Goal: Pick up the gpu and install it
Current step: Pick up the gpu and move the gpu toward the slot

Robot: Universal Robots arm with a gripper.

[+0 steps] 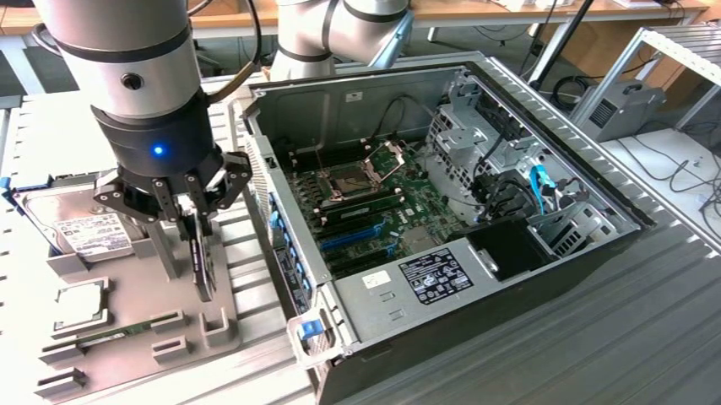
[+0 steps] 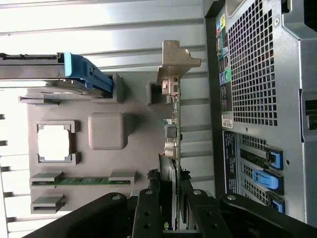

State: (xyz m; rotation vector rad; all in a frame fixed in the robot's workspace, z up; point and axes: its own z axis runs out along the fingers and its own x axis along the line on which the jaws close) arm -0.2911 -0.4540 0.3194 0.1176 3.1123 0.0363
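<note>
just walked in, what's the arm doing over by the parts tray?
The arm's gripper is down over the grey parts tray at the exterior view's left. Its fingers are closed on the upper edge of the gpu, which stands on edge at the tray. I can't tell whether the card is clear of its holder. The open PC case sits beside the tray, and the gpu is not in it yet.

Non-task items, for your check | grey tray (image 1: 130,287) on ribbed counter (image 1: 631,337) | hard drive (image 1: 90,228), processor chip (image 1: 70,305), memory stick (image 1: 118,331) seated in tray holders | open computer case (image 1: 327,114) just beside tray, exterior view's right | motherboard (image 1: 383,202) exposed inside
</note>
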